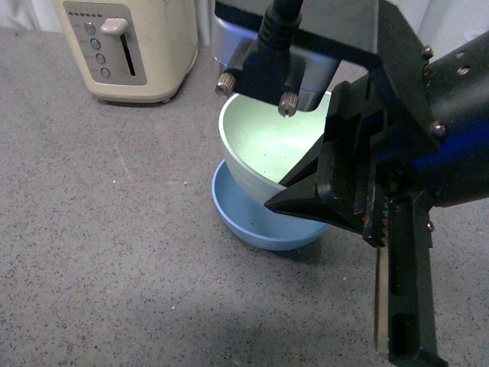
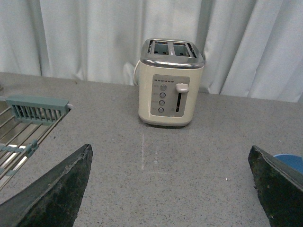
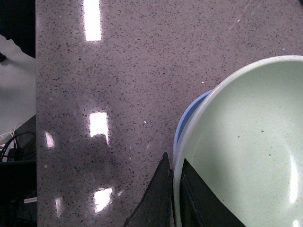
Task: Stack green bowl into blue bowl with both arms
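Note:
The pale green bowl (image 1: 263, 141) is held tilted above the sky-blue bowl (image 1: 244, 210) on the grey counter. My right gripper (image 1: 294, 191) is shut on the green bowl's near rim, one finger inside and one outside. In the right wrist view the green bowl (image 3: 246, 142) fills the right side, with the blue bowl's rim (image 3: 187, 120) showing just beyond it and my right gripper (image 3: 174, 182) pinching the green rim. My left gripper (image 2: 170, 184) is open and empty over bare counter, with a sliver of the blue bowl (image 2: 289, 161) beside its fingertip.
A cream toaster (image 1: 130, 46) stands at the back left; it also shows in the left wrist view (image 2: 170, 85). A wire dish rack (image 2: 28, 127) lies at the counter's left. A metal part of my right wrist is above the bowls. White curtains hang behind.

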